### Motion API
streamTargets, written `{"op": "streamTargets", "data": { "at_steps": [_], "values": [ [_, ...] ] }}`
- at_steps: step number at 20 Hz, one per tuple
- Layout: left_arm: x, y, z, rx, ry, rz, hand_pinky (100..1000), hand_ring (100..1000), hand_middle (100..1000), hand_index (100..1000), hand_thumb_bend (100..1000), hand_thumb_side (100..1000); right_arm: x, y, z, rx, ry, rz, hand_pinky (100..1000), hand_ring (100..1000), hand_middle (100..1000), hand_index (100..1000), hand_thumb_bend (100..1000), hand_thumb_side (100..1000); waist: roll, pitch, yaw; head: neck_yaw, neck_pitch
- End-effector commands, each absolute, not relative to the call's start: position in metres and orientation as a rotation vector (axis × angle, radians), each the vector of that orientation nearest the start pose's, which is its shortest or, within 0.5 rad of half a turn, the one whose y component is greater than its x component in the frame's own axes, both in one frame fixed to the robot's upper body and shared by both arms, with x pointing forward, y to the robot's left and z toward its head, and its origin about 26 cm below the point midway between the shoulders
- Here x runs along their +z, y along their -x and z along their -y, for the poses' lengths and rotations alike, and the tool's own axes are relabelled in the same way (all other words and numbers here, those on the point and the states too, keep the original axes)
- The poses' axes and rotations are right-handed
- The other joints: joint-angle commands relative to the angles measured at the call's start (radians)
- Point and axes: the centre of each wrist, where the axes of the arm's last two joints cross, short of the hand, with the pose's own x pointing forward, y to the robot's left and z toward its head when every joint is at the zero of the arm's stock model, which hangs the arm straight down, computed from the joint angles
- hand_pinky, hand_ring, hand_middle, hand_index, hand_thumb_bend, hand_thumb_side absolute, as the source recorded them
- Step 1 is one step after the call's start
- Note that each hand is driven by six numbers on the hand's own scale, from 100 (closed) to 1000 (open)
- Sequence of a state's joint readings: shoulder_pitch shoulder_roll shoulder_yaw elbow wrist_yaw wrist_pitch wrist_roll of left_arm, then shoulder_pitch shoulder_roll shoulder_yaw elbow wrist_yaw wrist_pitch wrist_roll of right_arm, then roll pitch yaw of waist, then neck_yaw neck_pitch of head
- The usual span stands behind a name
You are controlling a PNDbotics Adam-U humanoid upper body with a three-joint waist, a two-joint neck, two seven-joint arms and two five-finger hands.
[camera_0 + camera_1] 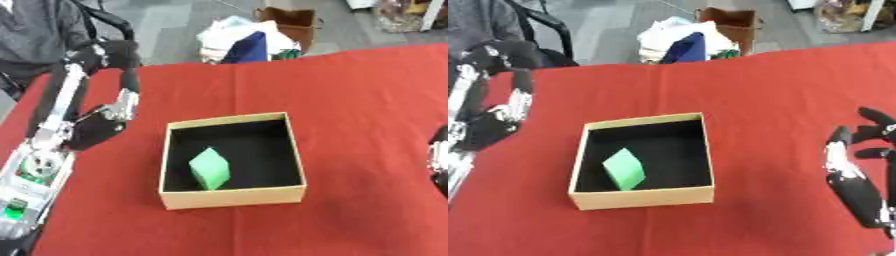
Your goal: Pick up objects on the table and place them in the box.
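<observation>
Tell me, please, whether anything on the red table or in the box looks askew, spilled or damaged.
Only a small thing: the green block in the box is turned at an angle to the walls, lying flat on the black floor. The box looks intact and nothing is spilled on the red table. Both hands are away from the box.

No readable text, labels, brands, numbers or signs anywhere in either view.
</observation>
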State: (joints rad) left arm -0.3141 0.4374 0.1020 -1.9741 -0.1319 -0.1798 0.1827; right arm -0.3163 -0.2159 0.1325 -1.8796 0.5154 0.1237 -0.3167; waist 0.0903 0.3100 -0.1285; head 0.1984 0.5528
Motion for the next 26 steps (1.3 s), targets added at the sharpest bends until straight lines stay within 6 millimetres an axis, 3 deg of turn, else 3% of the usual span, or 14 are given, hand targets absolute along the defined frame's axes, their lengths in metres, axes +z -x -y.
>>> {"op": "streamTargets", "data": {
  "at_steps": [1,9,16,26],
  "values": [
    [0.219,-0.295,-0.303,-0.148,-0.499,2.507,668,648,609,787,100,536,0.168,-0.314,0.213,0.285,0.753,2.166,550,766,512,844,100,562,-0.006,-0.019,0.003,-0.006,0.004],
    [0.190,-0.293,-0.292,-0.080,-0.420,2.406,666,651,612,790,100,566,0.167,-0.314,0.215,0.268,0.764,2.155,552,774,521,851,100,556,-0.020,-0.024,0.016,-0.007,0.079],
    [0.177,-0.293,-0.281,-0.043,-0.376,2.357,664,649,610,788,100,578,0.167,-0.314,0.214,0.264,0.758,2.153,553,774,521,847,100,554,-0.030,-0.027,0.021,0.000,0.140],
    [0.171,-0.293,-0.278,-0.050,-0.350,2.337,663,647,608,785,100,585,0.167,-0.314,0.213,0.277,0.750,2.155,553,772,518,843,100,552,-0.032,-0.031,0.020,0.015,0.158]
  ]
}}
